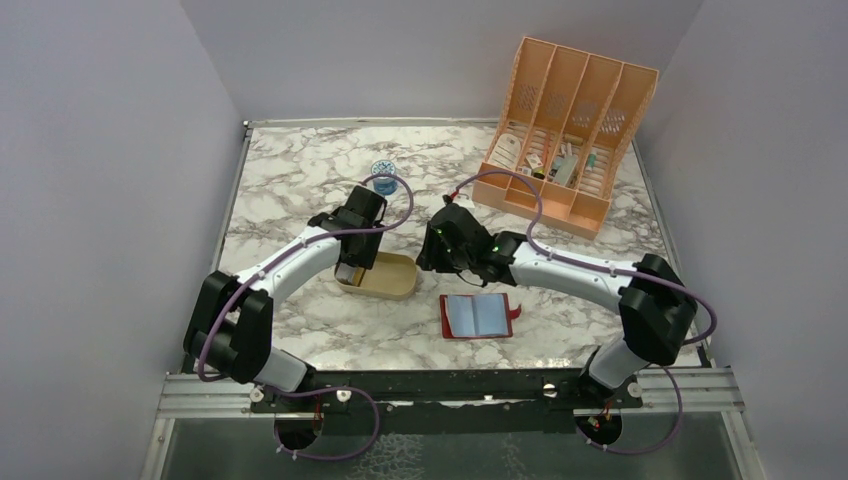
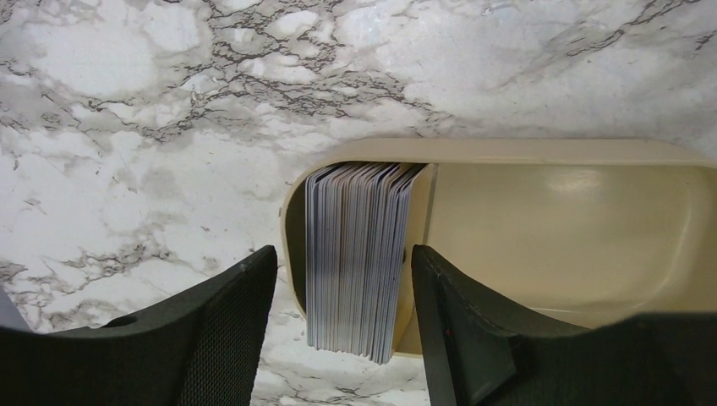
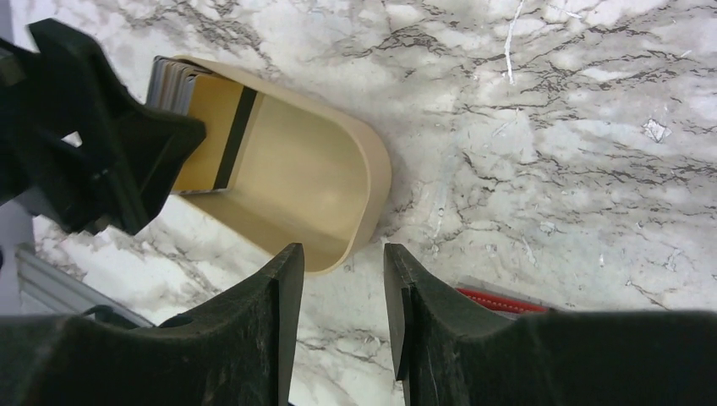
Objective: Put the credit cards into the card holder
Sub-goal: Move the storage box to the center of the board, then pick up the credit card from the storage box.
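Greyish-silver edges are shown by the credit cards (image 2: 355, 279), which are packed as a tight stack standing on edge; the thin plastic sheets are pressed against one rounded end of a shallow tan tray (image 2: 550, 152). In the right wrist view the outer face of the stack is seen to be yellowish with a black stripe across it. The tray is smooth and glossy, with a low wall and rounded ends, and it is placed near the middle of the table (image 1: 300, 170), a little towards the left edge; the table top is white marble with grey veins.

The stack is straddled by the left gripper (image 2: 342, 252); its jaws are spread, one black finger being outside the tray wall and the other inside the tray just beside the cards, so the cards are not clamped. The right gripper (image 3: 341, 250) is held just beyond the other end of the tray; its jaws are parted and nothing is seen between them.

The card holder (image 1: 477, 316) is laid open and flat, to the right of the tray and nearer the front edge; a dark red border and pale blue inner pockets are visible. A peach slotted organizer (image 1: 560, 130) is placed at the far right corner.
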